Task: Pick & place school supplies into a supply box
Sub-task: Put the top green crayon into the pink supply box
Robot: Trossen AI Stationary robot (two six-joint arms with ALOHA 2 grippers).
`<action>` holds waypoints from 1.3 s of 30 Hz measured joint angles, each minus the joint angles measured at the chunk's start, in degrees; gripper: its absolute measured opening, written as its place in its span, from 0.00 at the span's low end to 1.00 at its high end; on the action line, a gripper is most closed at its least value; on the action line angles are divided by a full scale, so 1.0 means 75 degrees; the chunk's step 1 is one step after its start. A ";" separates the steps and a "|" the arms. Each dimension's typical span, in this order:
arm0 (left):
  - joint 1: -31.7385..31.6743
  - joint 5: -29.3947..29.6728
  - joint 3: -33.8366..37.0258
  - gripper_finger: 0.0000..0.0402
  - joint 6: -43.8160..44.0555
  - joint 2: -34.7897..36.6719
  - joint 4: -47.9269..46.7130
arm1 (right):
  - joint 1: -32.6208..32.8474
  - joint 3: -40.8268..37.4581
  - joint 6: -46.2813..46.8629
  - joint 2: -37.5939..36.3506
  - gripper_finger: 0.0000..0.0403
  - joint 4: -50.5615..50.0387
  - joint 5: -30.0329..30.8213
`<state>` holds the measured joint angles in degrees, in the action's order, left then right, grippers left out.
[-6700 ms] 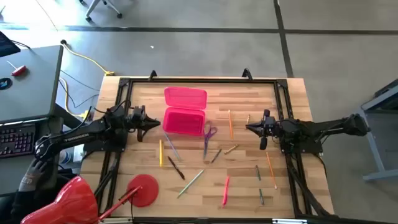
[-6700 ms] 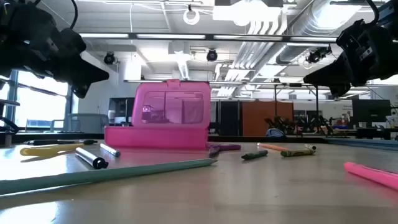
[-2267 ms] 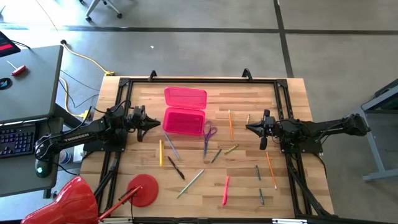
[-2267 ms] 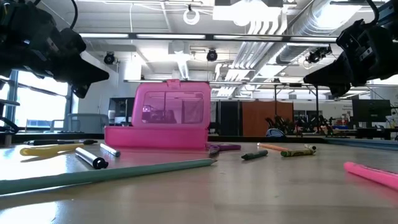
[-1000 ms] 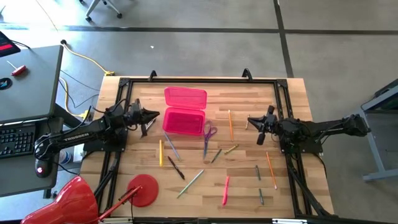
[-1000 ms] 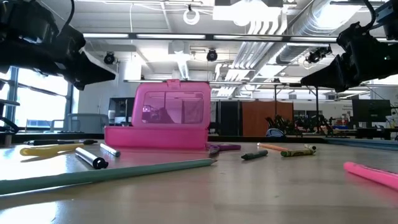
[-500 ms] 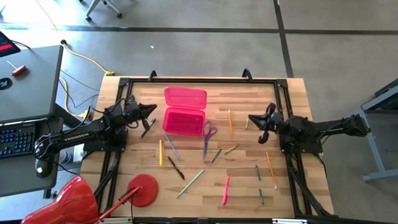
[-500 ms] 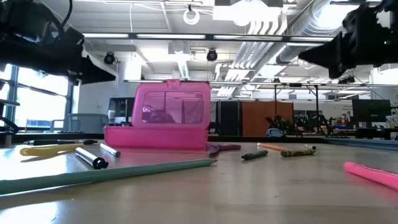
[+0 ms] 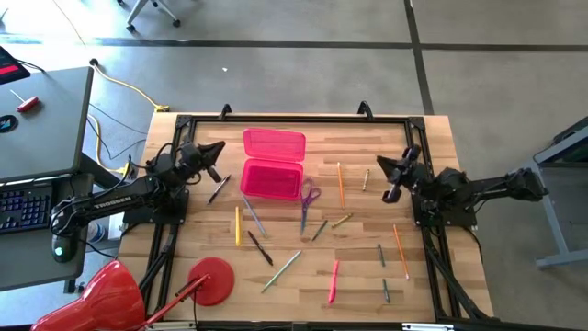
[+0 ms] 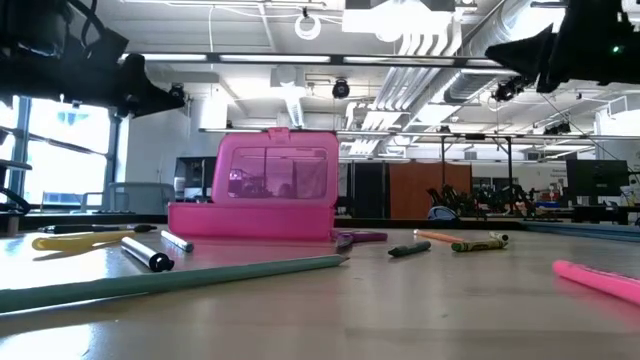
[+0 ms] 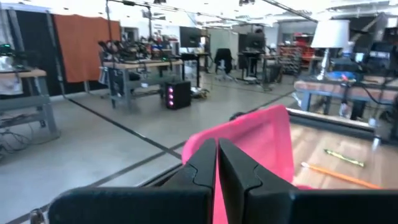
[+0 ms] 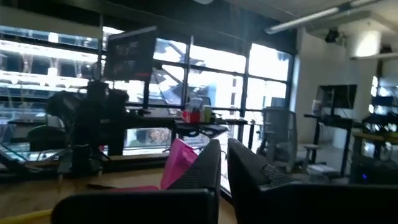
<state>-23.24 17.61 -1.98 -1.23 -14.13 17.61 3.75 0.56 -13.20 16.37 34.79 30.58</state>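
High view shows two grippers, both raised and empty: the left gripper (image 9: 217, 149) has its fingers nearly together with only a thin slit between them, and the right gripper (image 9: 383, 165) is all but shut. Between them sits one pink supply box (image 9: 272, 178), lid open. One pair of purple scissors (image 9: 308, 199) lies just beside it; about a dozen pencils and pens (image 9: 282, 268) scatter nearby. One red disc (image 9: 210, 280) lies at the table's front.

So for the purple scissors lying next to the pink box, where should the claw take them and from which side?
The purple scissors lie flat on the table, just right of the pink box, handles toward the far edge and blades pointing near. I would come straight down from above and close across the narrow part just below the handle loops, squeezing left to right. The box wall looks close, so the fingers may need to stay narrow.
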 joint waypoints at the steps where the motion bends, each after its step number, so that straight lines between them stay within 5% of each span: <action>1: 0.0000 0.0102 0.0000 0.12 0.0001 0.0000 0.0023 | 0.0000 0.0000 0.0072 0.0114 0.04 -0.0040 0.0258; 7: 0.0000 0.0651 -0.0003 0.12 0.0155 0.0000 0.0412 | 0.0000 0.0000 0.0501 0.1210 0.17 -0.0154 0.1479; 15: 0.0000 0.1001 -0.0003 0.12 0.0437 0.0000 0.0758 | -0.0057 0.0311 0.3526 0.3351 0.27 -0.0228 0.3002; 19: 0.0000 0.1067 -0.0003 0.12 0.0752 0.0003 0.1070 | -0.0267 0.0906 0.4394 0.4358 0.27 -0.0947 0.2834; 27: 0.0000 0.1397 -0.0209 0.12 0.0905 -0.0003 0.1568 | -0.0807 0.2315 0.7585 0.6198 0.27 -0.4517 0.2328; 39: 0.0000 0.1976 -0.3227 0.12 0.1069 -0.1634 -0.2038 | -0.1459 0.3639 0.9969 0.7863 0.27 -0.6843 0.1170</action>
<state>-23.24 32.43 -26.18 6.78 -26.39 2.33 -7.19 27.85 61.56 75.34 -16.53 39.35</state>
